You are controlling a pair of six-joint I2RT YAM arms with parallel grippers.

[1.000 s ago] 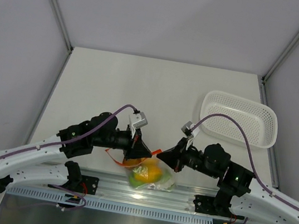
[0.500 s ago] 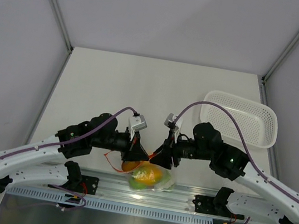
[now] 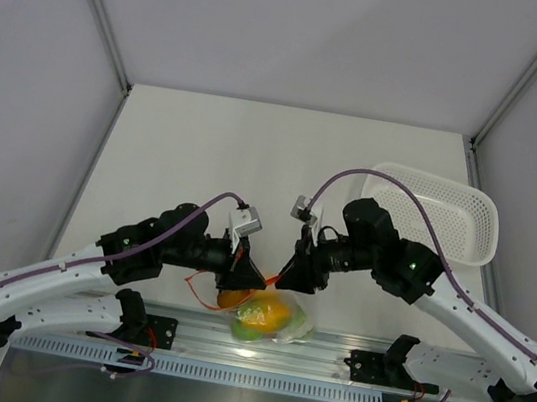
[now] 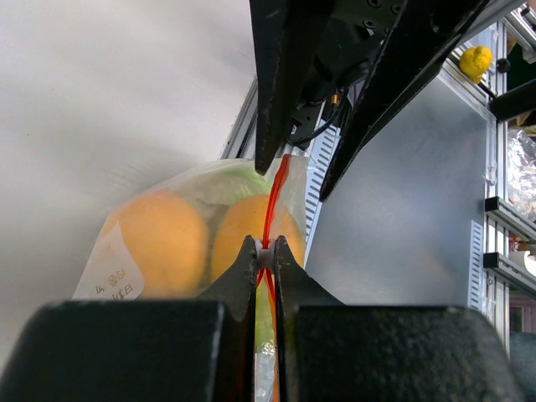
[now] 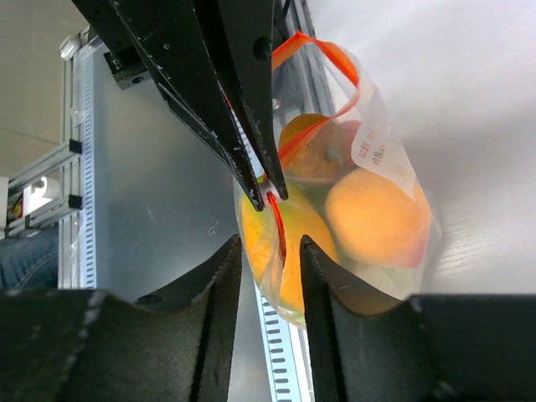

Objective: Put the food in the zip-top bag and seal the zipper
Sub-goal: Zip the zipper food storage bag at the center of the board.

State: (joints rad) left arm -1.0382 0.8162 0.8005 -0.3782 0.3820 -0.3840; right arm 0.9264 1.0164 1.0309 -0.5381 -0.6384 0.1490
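The clear zip-top bag [image 3: 276, 319] sits at the table's near edge with the food [image 3: 265, 312] inside: orange, yellow and green pieces. My left gripper [image 3: 250, 277] is shut on the white slider of the red-orange zipper [image 4: 275, 188]. In the left wrist view the jaws [image 4: 265, 249] pinch it, with orange fruit [image 4: 159, 243] behind. My right gripper [image 3: 287, 274] is open, directly facing the left one. In the right wrist view its fingertips [image 5: 268, 249] straddle the zipper [image 5: 278, 226] without touching it, just short of the left fingertips. The bag [image 5: 368, 167] bulges to their right.
A white perforated basket [image 3: 433, 214] stands empty at the back right. An aluminium rail [image 3: 257, 346] runs along the near edge under the bag. Grey walls enclose the table on three sides.
My right arm has turned and opened its gripper at the bag's mouth opposite the left one. The left gripper has held its grip nearly still.
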